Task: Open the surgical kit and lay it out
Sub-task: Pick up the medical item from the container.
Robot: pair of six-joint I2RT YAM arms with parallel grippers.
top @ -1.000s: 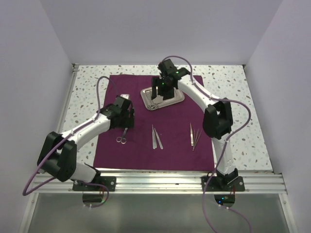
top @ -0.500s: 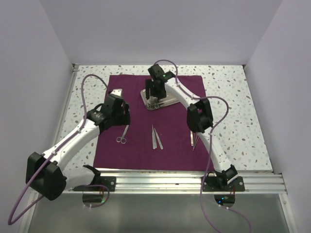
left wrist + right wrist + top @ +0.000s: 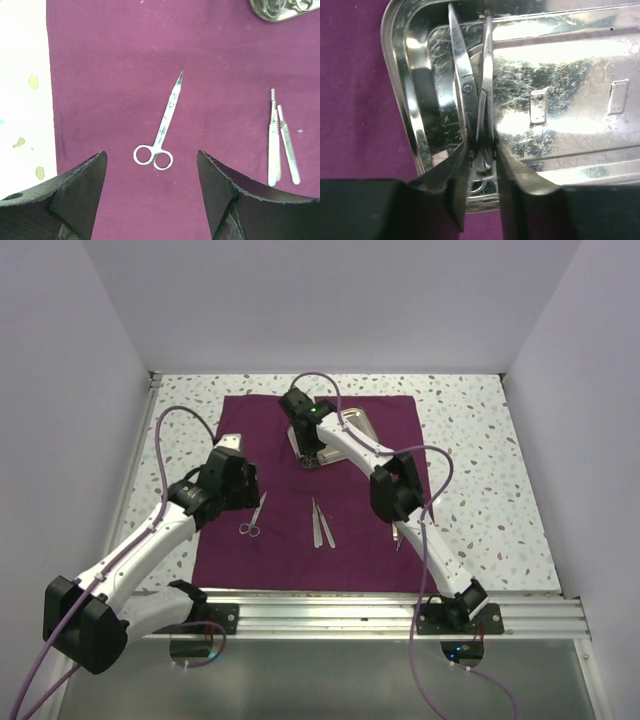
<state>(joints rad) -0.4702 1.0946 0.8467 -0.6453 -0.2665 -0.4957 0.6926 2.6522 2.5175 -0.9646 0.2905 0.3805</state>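
Right claw [image 3: 481, 150] is down inside the tray [image 3: 570, 65]. Its two fingers are closed against either flank of the crossed tools [image 3: 466, 87], low down towards their handles. These are a pair of scissors and a thin straight piece, lying together along the tray's left wall. Judgement: the overlap is the only purchase on offer. The risk is lifting both pieces at once or skidding the tray.

The tray sits at the far middle of the cloth [image 3: 370, 540], which lies spread flat on the table [image 3: 480, 460].

Left claw [image 3: 151, 165] hangs spread wide and empty above the cloth, directly over the ring handles of the laid-out scissors [image 3: 161, 125], not touching them. Two scalpel handles lie side by side to the right, well apart from the scissors. Judgement: the row is spaced so each item can be reached singly. Layout is judged mostly done, with the tray not yet emptied.
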